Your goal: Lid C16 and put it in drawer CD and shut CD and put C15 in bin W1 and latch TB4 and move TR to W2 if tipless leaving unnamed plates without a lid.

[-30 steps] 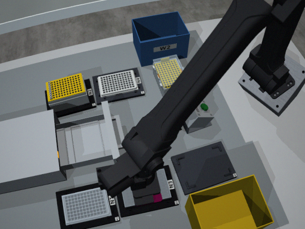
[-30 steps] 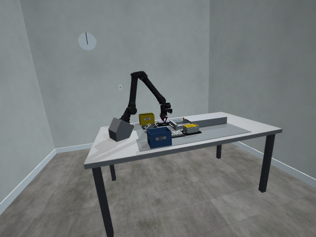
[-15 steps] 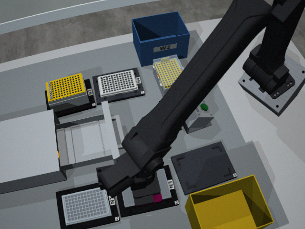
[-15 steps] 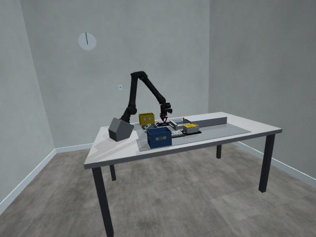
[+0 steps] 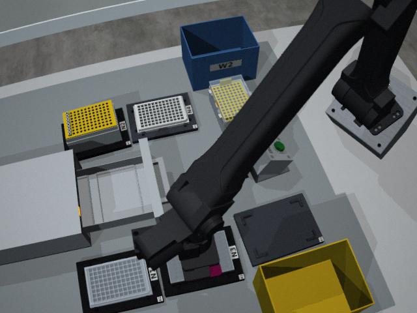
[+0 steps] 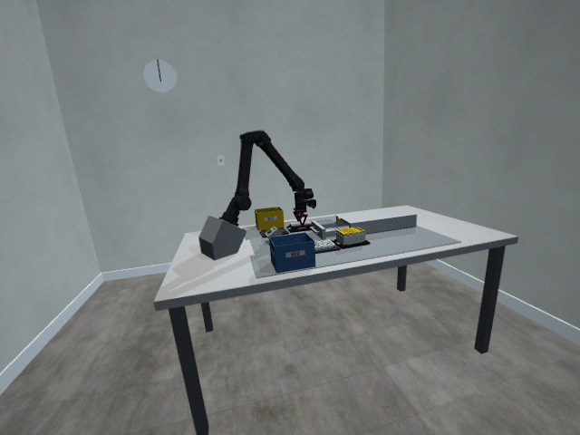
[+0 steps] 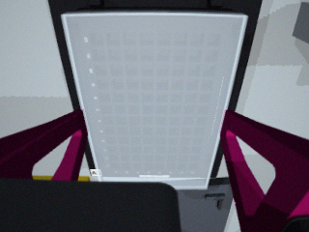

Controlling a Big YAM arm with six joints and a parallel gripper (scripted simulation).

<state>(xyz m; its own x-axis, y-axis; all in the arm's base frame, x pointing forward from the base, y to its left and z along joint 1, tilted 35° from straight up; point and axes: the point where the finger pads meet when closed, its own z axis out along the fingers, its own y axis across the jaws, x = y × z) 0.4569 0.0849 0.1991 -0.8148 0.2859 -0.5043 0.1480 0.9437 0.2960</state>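
Observation:
My gripper is shut on the lidded black plate across its short width, at nest N3. In the wrist view the translucent lid covers the plate, and a magenta finger presses on each long side. I cannot tell whether the plate is lifted off the nest. The clear plate sits in nest N1 at the front left. The cooler drawer stands open and empty beside its housing. The arm hides part of the tip box TB4.
The yellow bin W1 stands at the front right and the blue bin W2 at the back. The lid park is bare. The tip rack in N2 holds one row of tips. A white plate and the green DONE key are also in view.

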